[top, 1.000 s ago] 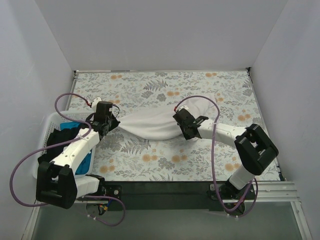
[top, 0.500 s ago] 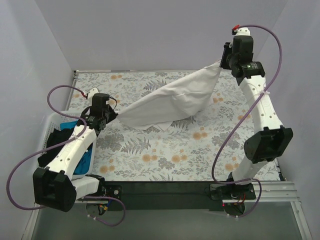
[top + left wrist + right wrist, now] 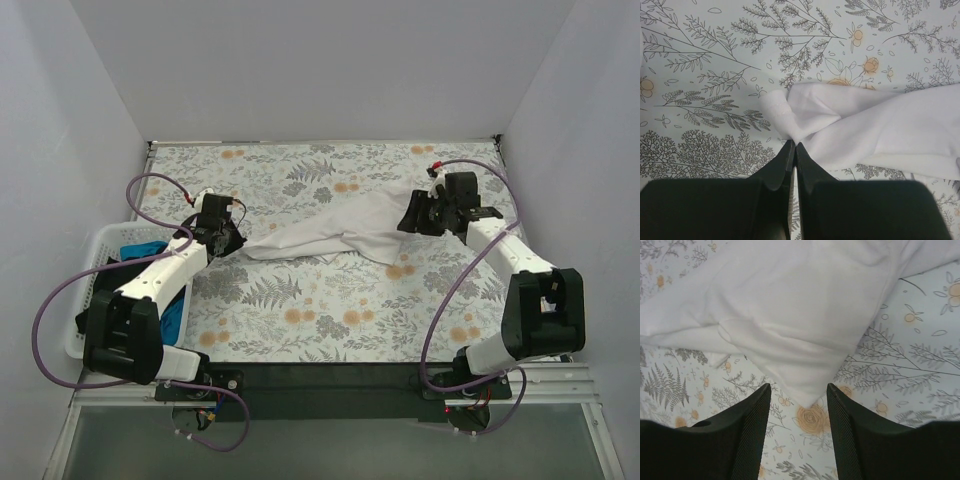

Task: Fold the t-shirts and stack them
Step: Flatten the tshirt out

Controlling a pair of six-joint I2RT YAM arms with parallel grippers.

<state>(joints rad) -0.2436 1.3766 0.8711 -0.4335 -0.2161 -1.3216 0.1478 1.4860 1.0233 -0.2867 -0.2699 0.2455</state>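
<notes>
White t-shirt [image 3: 340,235] fabric is pinched at one bunched corner by the left fingers [image 3: 782,167], whose tips are pressed together on the cloth, low over the floral tablecloth [image 3: 300,320]. The right fingers [image 3: 752,425] stand apart. A pointed fold of the same shirt lies flat on the tablecloth in the gap just ahead of their tips, and they grip none of it. Between the two sets of fingers the shirt lies as a rumpled, twisted band across the middle of the tablecloth. It is narrow and gathered at the left end and wider and looser toward the right, where it spreads under the right wrist. At the left edge, beside the left arm, sits a white slotted basket [image 3: 100,245]. It holds a black t-shirt [image 3: 115,275] and a bright blue t-shirt [image 3: 145,248], both crumpled and partly hidden by the arm and its purple cable [image 3: 40,330].
</notes>
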